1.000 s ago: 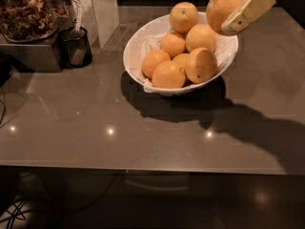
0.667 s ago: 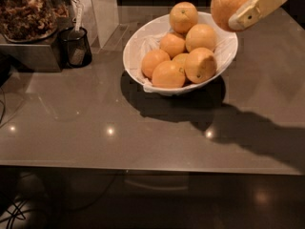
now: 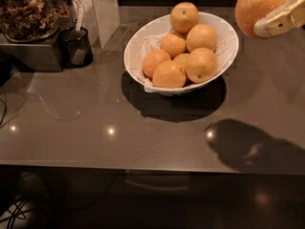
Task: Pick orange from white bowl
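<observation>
The large orange (image 3: 259,6) is at the top right, lifted clear of the white bowl (image 3: 143,46) and above and to the right of its rim. My gripper (image 3: 281,18) is shut on the orange; one pale finger (image 3: 283,19) crosses its right side, the other is hidden behind the fruit. The white bowl stands on the grey counter at centre and holds several smaller oranges (image 3: 183,54) on a white paper lining.
A small black mesh cup (image 3: 76,46) stands at the back left next to a clear container of dark dried stuff (image 3: 26,11) on a metal base. A white upright panel (image 3: 102,8) stands behind them. The counter's front edge runs across the lower part of the view.
My gripper has carried the large orange up and to the right, away from the bowl. The bowl and the smaller oranges have not moved.
</observation>
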You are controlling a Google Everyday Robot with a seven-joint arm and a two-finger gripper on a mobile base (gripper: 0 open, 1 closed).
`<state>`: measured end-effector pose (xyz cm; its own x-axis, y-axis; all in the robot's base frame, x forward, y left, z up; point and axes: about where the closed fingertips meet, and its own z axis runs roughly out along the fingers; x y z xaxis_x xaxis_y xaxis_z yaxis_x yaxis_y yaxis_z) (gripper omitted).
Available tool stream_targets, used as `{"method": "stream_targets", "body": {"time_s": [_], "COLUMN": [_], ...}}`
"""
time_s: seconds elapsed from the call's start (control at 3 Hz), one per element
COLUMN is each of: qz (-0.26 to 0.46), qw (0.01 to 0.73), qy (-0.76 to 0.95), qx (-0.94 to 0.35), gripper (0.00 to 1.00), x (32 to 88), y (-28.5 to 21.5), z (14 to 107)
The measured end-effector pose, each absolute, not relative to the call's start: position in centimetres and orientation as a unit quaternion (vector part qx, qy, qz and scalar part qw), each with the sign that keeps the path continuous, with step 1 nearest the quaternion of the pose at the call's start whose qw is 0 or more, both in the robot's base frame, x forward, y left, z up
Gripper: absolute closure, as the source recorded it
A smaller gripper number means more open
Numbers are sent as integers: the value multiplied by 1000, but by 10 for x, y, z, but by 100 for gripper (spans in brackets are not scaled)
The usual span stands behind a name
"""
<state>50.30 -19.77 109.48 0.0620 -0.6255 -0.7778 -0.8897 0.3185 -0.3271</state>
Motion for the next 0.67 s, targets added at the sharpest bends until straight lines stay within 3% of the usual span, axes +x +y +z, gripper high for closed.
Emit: {"method": "stream_targets", "body": {"time_s": [0.67], "qz": [151], "qw": [471], "qy": [689], "qx": [-530], "gripper": [100], "x": [481], "y": [-216], "z": [1079]}}
